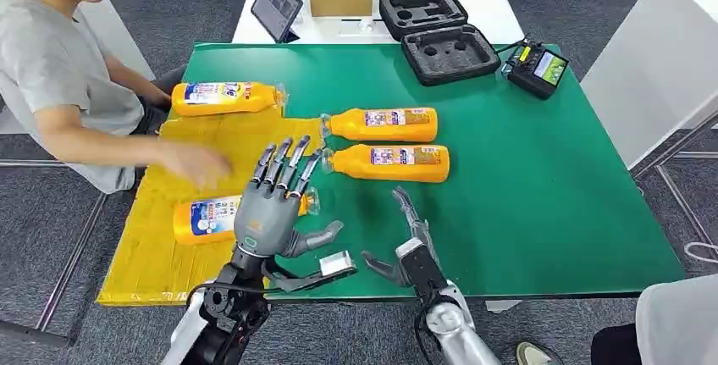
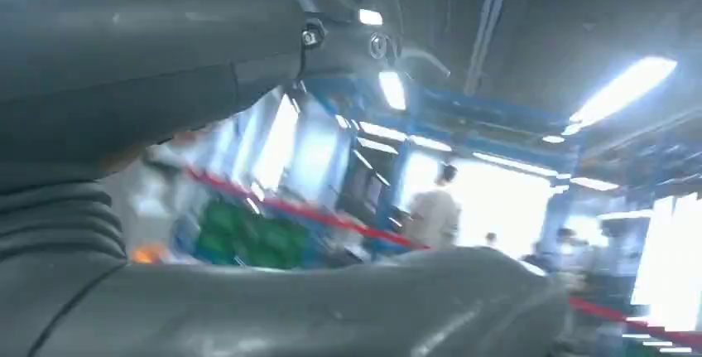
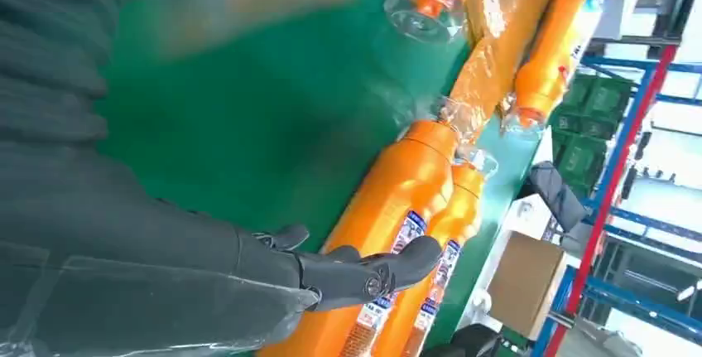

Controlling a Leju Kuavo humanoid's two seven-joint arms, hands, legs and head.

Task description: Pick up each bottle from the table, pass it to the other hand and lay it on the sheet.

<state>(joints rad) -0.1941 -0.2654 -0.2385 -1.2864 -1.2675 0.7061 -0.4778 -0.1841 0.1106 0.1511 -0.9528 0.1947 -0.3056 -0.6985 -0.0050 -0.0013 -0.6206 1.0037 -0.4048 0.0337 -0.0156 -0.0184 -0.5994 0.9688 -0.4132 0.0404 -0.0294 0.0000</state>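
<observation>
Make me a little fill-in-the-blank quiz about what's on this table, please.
1. The table has a ____ top.
2. The number of orange bottles lying on the yellow sheet is ____.
3. The left hand is raised with its fingers ____.
4. The person's hand is moving above the ____ sheet.

Missing words: green; two; spread; yellow

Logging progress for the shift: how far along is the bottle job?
Two bottles lie on the yellow sheet: one at its far edge, one near the open left hand. The right hand holds nothing. Two bottles remain on the green table.
</observation>
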